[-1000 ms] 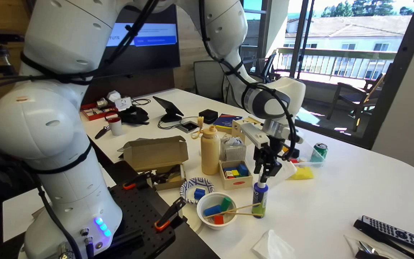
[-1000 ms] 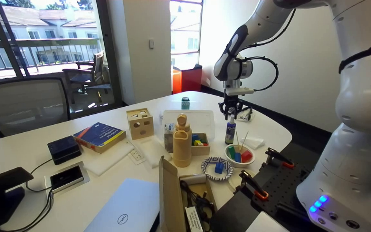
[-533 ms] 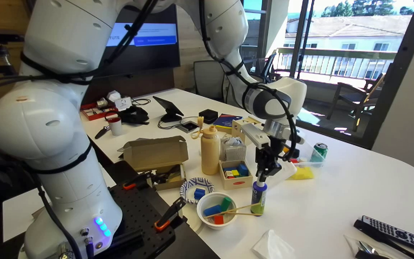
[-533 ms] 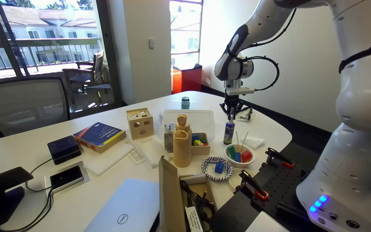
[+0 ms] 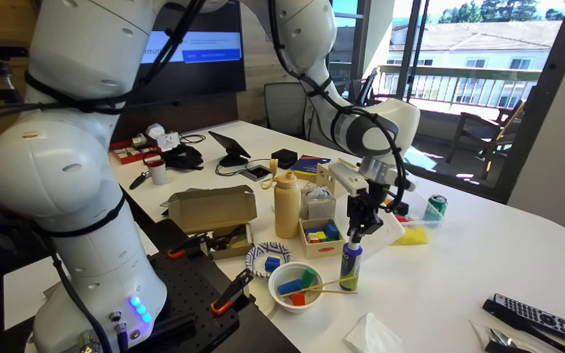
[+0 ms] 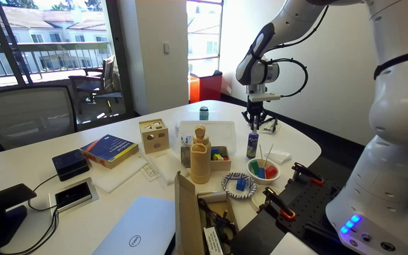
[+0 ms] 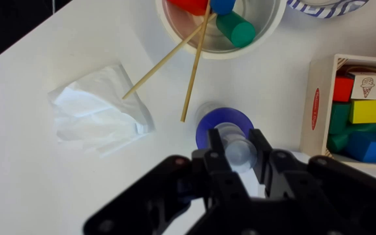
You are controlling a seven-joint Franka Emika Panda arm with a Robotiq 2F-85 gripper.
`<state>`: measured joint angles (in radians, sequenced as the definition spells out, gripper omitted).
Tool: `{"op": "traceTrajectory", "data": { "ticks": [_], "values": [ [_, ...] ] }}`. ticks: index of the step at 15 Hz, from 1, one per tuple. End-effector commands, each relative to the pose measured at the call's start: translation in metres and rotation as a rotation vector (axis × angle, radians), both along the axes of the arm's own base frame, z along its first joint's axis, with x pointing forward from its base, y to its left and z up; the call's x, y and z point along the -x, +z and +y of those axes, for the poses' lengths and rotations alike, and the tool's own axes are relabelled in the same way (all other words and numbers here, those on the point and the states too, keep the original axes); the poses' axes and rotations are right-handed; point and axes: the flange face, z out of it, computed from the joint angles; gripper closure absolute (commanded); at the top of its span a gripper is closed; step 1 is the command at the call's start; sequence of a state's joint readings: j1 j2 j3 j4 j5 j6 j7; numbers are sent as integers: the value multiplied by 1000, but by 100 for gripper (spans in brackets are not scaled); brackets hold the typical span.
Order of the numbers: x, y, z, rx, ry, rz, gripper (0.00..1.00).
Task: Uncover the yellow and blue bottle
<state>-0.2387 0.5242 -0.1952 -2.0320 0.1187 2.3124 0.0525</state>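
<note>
Bright daylight through window (image 6: 204, 47); wrist-view gripper (image 7: 235, 138) blurred.

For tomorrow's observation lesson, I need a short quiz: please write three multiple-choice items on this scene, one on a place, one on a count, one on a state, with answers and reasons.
1. Where does the ice-cream block lie?
A. On the patterned plate
B. In the wooden box
C. Beside the TV remote

2. How many wooden sticks lean out of the white bowl?
A. One
B. Four
C. Two

3. What state is the tool in?
A. Its fingers flank the clear cap of the yellow and blue bottle
B. Spread wide, holding nothing
C. Pinching a stick

Answers
1: B, as the wrist view shows it within the box.
2: C, as two separate ends show beyond the bowl.
3: A, as the wrist view shows the cap between both fingers.
</note>
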Motion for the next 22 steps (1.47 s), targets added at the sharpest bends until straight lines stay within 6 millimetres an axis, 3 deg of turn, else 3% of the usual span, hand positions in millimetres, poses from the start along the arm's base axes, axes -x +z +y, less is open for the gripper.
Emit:
{"op": "traceTrajectory", "data": {
  "ticks": [1, 15, 22],
  "values": [
    [6, 31, 7, -19, -21, 5, 94],
    [-3, 87, 23, -39, -8, -9, 94],
    [-1, 86, 23, -77, -33, 15, 94]
  ]
}}
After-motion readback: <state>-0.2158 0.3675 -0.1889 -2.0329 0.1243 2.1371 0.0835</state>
